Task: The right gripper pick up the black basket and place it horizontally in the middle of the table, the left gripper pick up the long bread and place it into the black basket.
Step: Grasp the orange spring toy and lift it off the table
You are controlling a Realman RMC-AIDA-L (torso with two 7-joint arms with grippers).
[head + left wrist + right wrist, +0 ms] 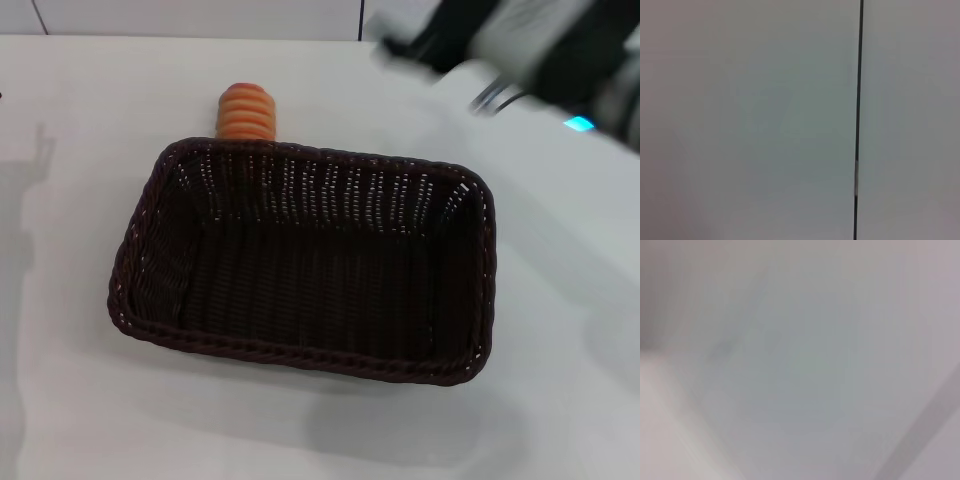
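From the head camera I see the black basket [305, 265] sitting flat and empty in the middle of the desk [80, 110], its long side running from nine to three o'clock. The long bread [246, 112] lies on the desk at the basket's eleven o'clock, touching the outside of the far rim. My right gripper [415, 48] is up at one o'clock, well apart from the basket; I cannot tell how its jaws stand. My left wrist camera shows only a pale surface crossed by a thin dark line [858, 100]. My right wrist camera shows nothing I can make out.
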